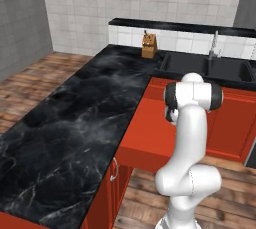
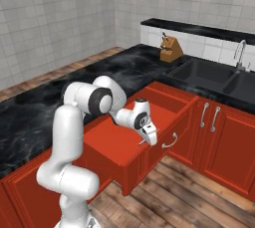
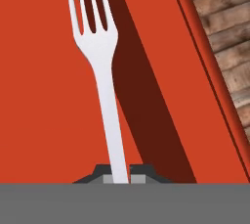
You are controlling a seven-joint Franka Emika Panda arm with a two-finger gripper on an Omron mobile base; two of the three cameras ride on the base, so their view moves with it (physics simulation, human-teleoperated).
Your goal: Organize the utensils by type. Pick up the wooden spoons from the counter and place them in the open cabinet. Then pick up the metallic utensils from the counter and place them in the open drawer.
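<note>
Red and flat, the open drawer (image 3: 53, 120) lies right under us, and our fingers (image 3: 118, 175) pinch the handle end of a silvery fork (image 3: 105, 76) over it, so next we likely go lower and let it go inside.

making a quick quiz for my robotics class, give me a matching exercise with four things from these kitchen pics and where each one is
Things:
1. fork
2. knife block
3. faucet
4. drawer

Places:
A. pulled open below the counter edge
B. behind the sink
C. held by its handle in the gripper, over the drawer's red floor
D. on the counter's far corner, by the tiled wall

Pairs: 1-C, 2-D, 3-B, 4-A
</note>
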